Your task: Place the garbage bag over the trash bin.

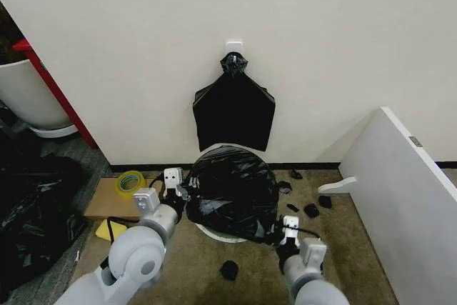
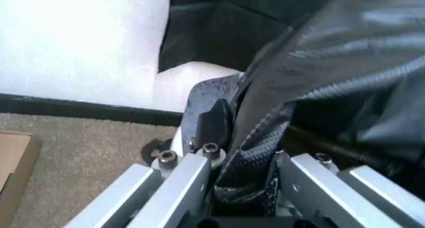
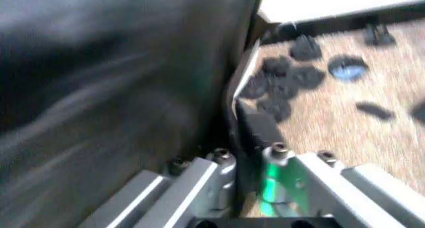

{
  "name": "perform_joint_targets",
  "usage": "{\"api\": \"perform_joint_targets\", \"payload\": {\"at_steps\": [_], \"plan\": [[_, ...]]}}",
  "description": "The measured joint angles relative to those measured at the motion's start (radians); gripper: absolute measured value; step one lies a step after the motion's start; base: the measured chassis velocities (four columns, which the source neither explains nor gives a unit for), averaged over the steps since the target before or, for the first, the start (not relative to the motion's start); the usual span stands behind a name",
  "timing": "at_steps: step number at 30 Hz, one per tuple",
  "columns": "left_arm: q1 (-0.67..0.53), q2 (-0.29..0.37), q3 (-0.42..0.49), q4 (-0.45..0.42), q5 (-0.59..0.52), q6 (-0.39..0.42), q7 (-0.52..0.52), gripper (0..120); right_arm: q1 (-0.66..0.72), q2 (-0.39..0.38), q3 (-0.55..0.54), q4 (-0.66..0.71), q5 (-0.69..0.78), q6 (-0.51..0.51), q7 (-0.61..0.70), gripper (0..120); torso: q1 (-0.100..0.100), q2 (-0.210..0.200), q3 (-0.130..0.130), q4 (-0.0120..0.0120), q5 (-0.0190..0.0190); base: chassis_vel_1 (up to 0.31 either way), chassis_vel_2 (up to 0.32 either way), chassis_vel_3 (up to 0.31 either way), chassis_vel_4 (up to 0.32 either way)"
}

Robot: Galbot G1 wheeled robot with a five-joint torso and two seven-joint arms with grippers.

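Both pincers on garbage bag over trash bin.

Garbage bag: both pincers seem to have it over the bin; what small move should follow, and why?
Probably pull both edges lower. The garbage bag bulges over the trash bin, whose rim peeks out beneath; the left pincer and right pincer grip opposite sides.

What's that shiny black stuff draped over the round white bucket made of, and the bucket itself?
The wrinkly glossy black garbage bag looks like thin plastic film: it creases finely and turns greyish where light hits. The round white trash bin under it, mostly covered, seems to be smooth moulded plastic, judging by its even matt rim. The left claw and right claw sit at the bag's sides.
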Motion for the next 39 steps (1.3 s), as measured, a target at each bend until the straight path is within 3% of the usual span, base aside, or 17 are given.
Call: {"api": "perform_joint_targets", "payload": {"at_steps": [2, 4, 5, 6, 8, 12, 14, 17, 19, 25, 31, 36, 39], "plan": [[0.001, 0.000, 0.000, 0.002, 0.001, -0.001, 0.001, 0, 0.000, 0.000, -0.001, -0.006, -0.017, 0.013, -0.009, 5, 0.000, 0.000, 0.000, -0.0001, 0.0000, 0.000, 0.000, 0.000, 0.000], [0.006, 0.002, 0.005, 0.010, 0.010, -0.002, 0.004, 0, 0.001, 0.001, 0.000, -0.045, -0.119, 0.113, -0.057, 12, 0.000, 0.000, 0.000, 0.0001, 0.0000, 0.000, 0.000, 0.000, 0.000], [0.013, 0.002, 0.009, 0.019, 0.023, -0.003, 0.004, 0, 0.004, 0.002, 0.011, -0.084, -0.219, 0.217, -0.094, 19, 0.000, 0.000, 0.000, 0.0001, 0.0000, 0.000, 0.000, 0.000, 0.000], [0.013, 0.002, 0.009, 0.019, 0.023, -0.003, 0.004, 0, 0.004, 0.002, 0.011, -0.084, -0.219, 0.217, -0.094, 19, 0.000, 0.000, 0.000, 0.0001, 0.0000, 0.000, 0.000, 0.000, 0.000], [0.021, -0.003, 0.014, 0.032, 0.038, -0.003, 0.006, 0, 0.007, -0.003, 0.029, -0.122, -0.292, 0.298, -0.105, 30, 0.000, 0.000, 0.000, 0.0001, -0.0001, 0.000, 0.000, 0.000, 0.000], [0.022, -0.008, 0.011, 0.044, 0.044, -0.006, 0.008, 0, 0.001, -0.014, 0.029, -0.115, -0.273, 0.276, -0.038, 40, 0.000, 0.000, 0.000, 0.0002, 0.0004, 0.000, 0.000, 0.000, 0.000], [0.016, -0.010, 0.010, 0.058, 0.048, -0.008, 0.009, 0, -0.023, -0.028, 0.025, -0.073, -0.203, 0.220, 0.064, 52, 0.000, 0.000, 0.000, -0.0001, -0.0001, 0.000, 0.000, 0.000, 0.000], [0.008, -0.011, 0.008, 0.078, 0.060, -0.014, 0.012, 0, -0.061, -0.042, 0.021, 0.007, -0.119, 0.220, 0.116, 65, 0.000, 0.000, 0.000, -0.0001, 0.0000, 0.000, 0.000, 0.000, 0.000], [0.007, -0.011, 0.008, 0.082, 0.063, -0.015, 0.012, 0, -0.069, -0.046, 0.020, 0.028, -0.108, 0.223, 0.120, 68, 0.000, 0.000, 0.000, 0.0000, 0.0001, 0.000, 0.000, 0.000, 0.000], [0.010, -0.019, 0.014, 0.101, 0.085, -0.023, 0.020, 0, -0.101, -0.066, 0.003, 0.166, -0.064, 0.269, 0.070, 93, 0.000, 0.000, 0.000, 0.0001, -0.0002, 0.000, 0.000, 0.000, 0.000], [0.010, -0.021, 0.014, 0.103, 0.087, -0.023, 0.020, 0, -0.109, -0.097, -0.010, 0.145, -0.171, 0.369, -0.132, 100, 0.000, 0.000, 0.000, 0.0001, 0.0000, 0.000, 0.000, 0.000, 0.000], [0.008, -0.020, 0.014, 0.103, 0.087, -0.023, 0.020, 0, -0.114, -0.128, -0.024, 0.093, -0.293, 0.348, -0.222, 97, 0.000, 0.000, 0.000, 0.0000, 0.0000, 0.000, 0.000, 0.000, 0.000], [0.008, -0.020, 0.014, 0.102, 0.087, -0.023, 0.020, 0, -0.104, -0.130, -0.047, 0.073, -0.323, 0.288, -0.202, 88, 0.000, 0.000, 0.000, 0.0000, 0.0001, 0.000, 0.000, 0.000, 0.000]]}}
